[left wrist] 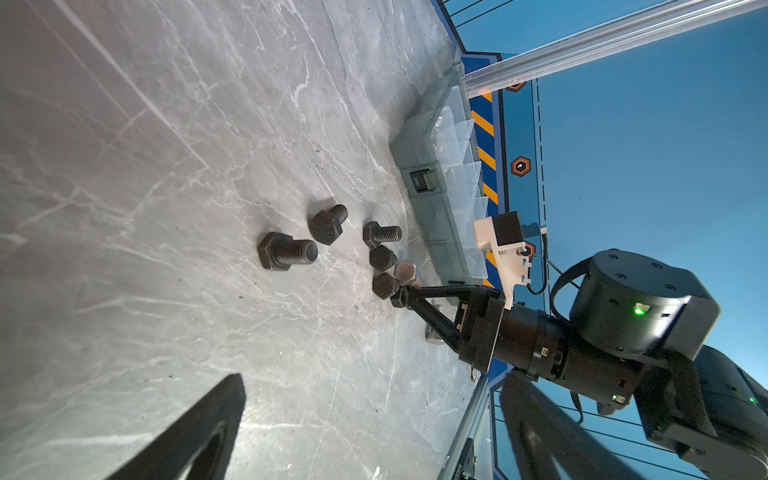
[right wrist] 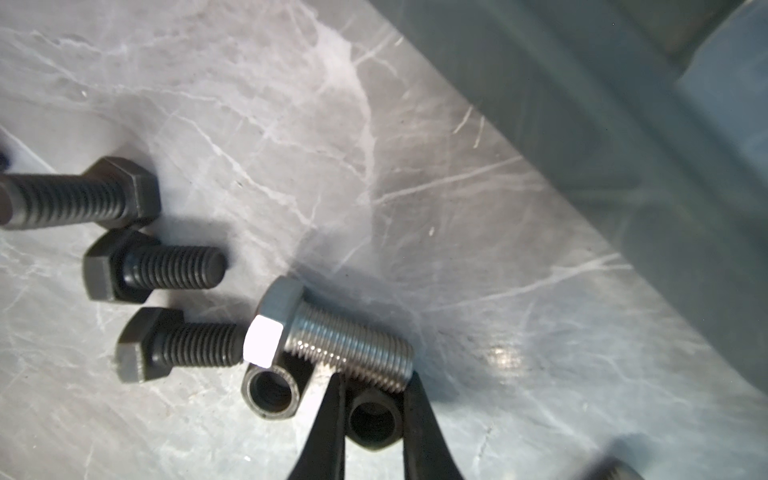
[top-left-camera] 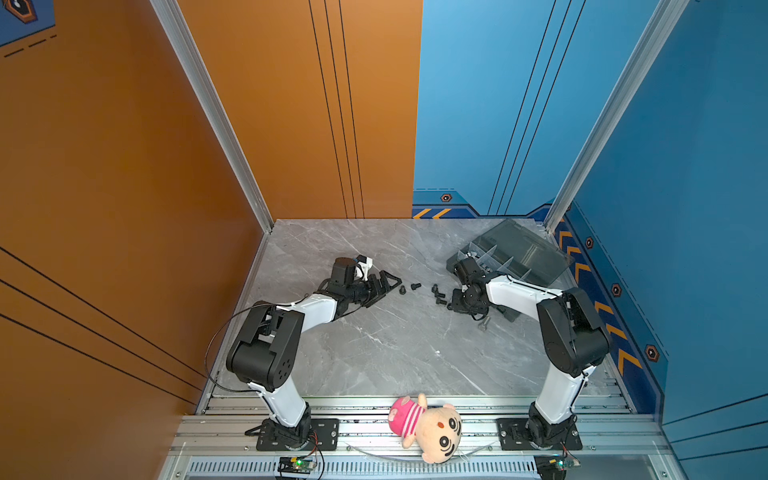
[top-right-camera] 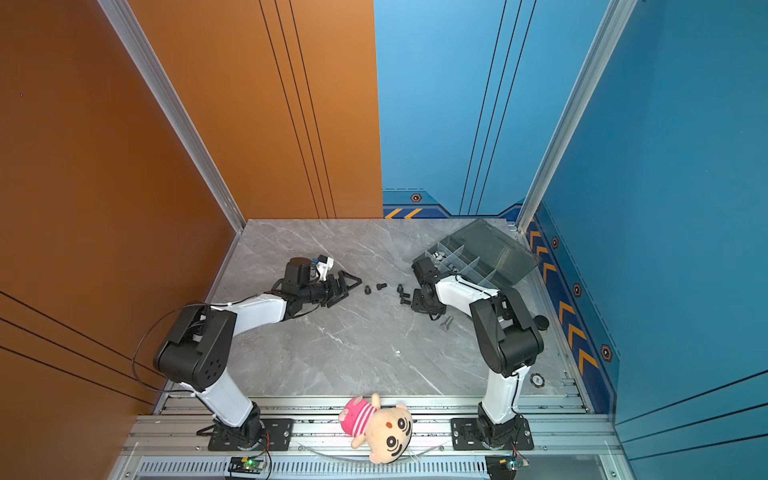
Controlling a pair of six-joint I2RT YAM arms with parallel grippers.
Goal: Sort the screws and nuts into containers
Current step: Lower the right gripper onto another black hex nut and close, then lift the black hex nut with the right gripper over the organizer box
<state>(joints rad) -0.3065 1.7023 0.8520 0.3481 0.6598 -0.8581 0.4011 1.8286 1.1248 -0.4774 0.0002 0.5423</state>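
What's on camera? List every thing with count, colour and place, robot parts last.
black bolts: five, black, loose mid-table between the grippers.
silver bolts: two, silver; one beside the nuts, one on the table by the right arm.
nuts: two, dark, next to a silver bolt; one nut is gripped.
box: one, smoky grey, lid open, far right corner.
doll: one, pink and beige, on the front rail.
table: one, grey marble.
left gripper: one, black, open, left of the black bolts.
right gripper: one, black, shut on that nut.
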